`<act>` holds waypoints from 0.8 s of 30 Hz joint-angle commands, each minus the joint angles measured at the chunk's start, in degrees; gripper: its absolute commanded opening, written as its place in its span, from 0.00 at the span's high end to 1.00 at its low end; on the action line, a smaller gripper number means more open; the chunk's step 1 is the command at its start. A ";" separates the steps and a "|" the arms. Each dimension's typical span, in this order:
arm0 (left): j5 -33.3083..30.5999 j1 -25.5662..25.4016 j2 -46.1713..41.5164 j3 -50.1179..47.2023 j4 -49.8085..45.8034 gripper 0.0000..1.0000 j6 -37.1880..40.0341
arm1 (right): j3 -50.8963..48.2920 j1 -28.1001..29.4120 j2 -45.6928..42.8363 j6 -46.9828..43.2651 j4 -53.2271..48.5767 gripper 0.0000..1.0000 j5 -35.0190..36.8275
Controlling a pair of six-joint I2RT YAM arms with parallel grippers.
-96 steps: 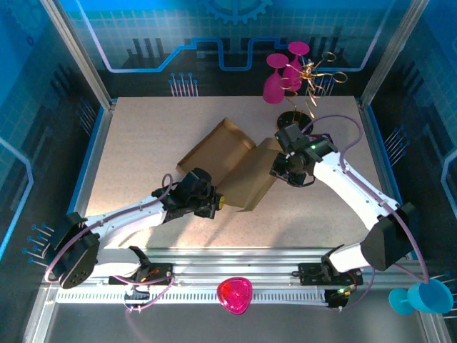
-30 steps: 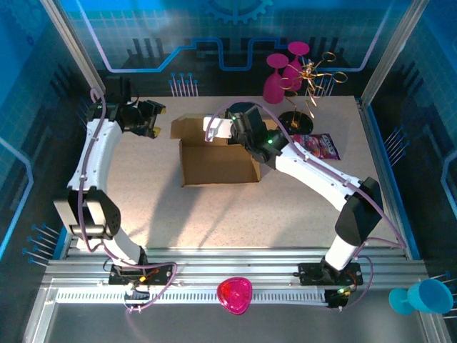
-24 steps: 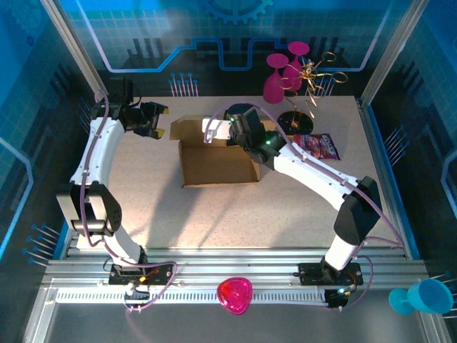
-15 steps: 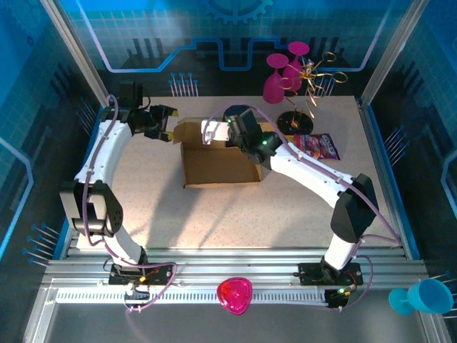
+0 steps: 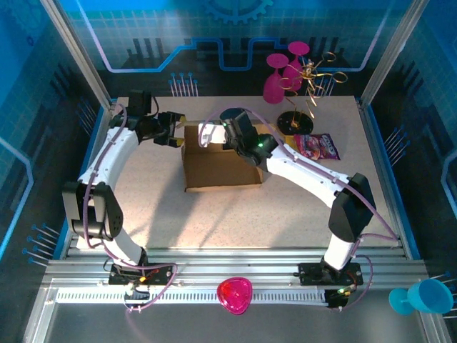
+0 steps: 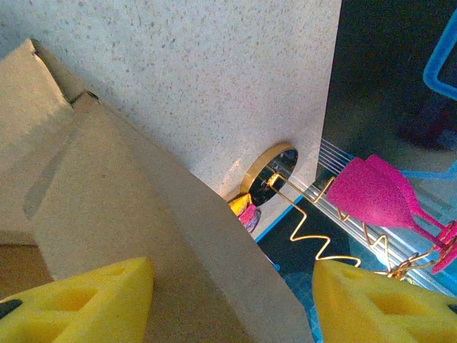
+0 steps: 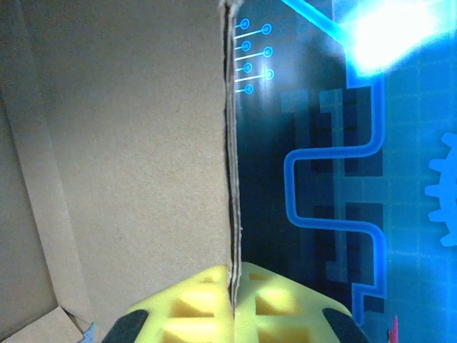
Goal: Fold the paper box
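The paper box (image 5: 221, 168) sits open-topped on the speckled bench (image 5: 143, 207), with its brown walls raised and its hollow facing up.

The right hand (image 5: 214, 134) reaches over the box from the right and meets the far wall. In the right wrist view its yellow pads (image 7: 193, 307) are pressed together on the thin upper edge of that cardboard wall, clamping it from both sides.

The left hand (image 5: 173, 128) is at the box's far left corner. In the left wrist view its two yellow fingertips (image 6: 78, 304) stand well apart, unclenched. A slanted cardboard flap of the box runs into the gap between them, close to the right one. I cannot tell whether either fingertip touches it.

To the right of the box, near but apart from it, a purple snack packet (image 5: 318, 146) lies flat. Beyond the box's far right corner stands a gold wire rack (image 5: 308, 75) on a round base, and pink stemmed glasses (image 5: 275, 82) hang from it.
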 commanded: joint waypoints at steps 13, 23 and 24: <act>5.86 -0.70 0.82 -2.34 7.51 0.42 -6.51 | -3.30 2.73 -0.79 -0.34 6.86 1.00 -0.12; 9.23 -0.53 3.90 -2.59 5.82 0.45 -2.80 | -8.56 3.96 -1.06 -6.46 14.69 1.00 1.94; 9.61 -0.53 4.30 -2.45 5.62 0.45 -2.35 | -9.02 4.17 -1.03 -7.34 15.67 1.00 2.37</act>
